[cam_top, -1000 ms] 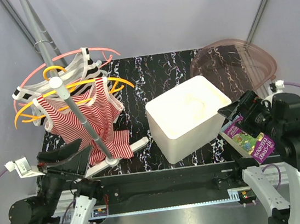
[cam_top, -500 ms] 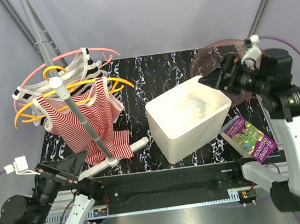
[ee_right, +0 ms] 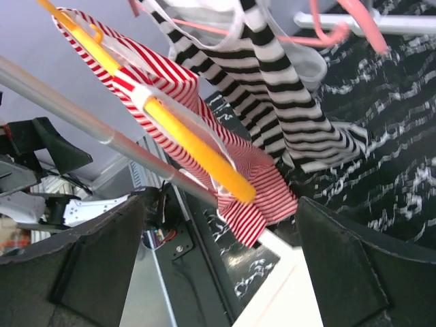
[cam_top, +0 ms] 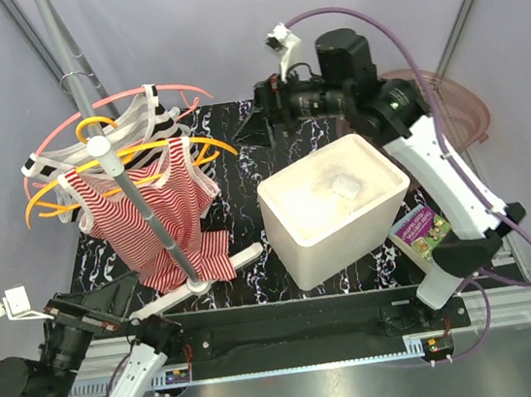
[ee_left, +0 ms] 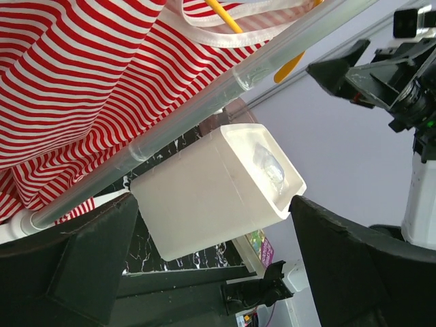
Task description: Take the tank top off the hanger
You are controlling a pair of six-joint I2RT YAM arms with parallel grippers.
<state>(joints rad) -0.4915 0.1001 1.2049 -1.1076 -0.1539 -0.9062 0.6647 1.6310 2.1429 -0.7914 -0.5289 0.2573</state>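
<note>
A red-and-white striped tank top point(cam_top: 149, 209) hangs on a yellow hanger point(cam_top: 170, 144) on a slanted metal rack pole point(cam_top: 139, 205) at the left. My right gripper point(cam_top: 255, 117) is open and empty, raised behind the white bin and pointing left at the rack, apart from the garment. In the right wrist view point(ee_right: 219, 204) the hanger's end point(ee_right: 197, 153) and the red top point(ee_right: 266, 187) lie ahead between the spread jaws. My left gripper point(cam_top: 122, 298) is open and empty, raised in front of the rack; its view point(ee_left: 214, 204) shows the red top point(ee_left: 75, 75) above.
A black-and-white striped top point(cam_top: 152, 115) on a pink hanger point(cam_top: 125, 99) hangs behind the red one. A white bin point(cam_top: 335, 209) stands mid-table. A translucent brown tub point(cam_top: 464, 104) sits at the back right, and a purple book point(cam_top: 427, 231) at the front right.
My right arm has swung up from the front right and across to the left, past the bin, toward the rack. My left gripper has dropped back a little toward the near edge.
</note>
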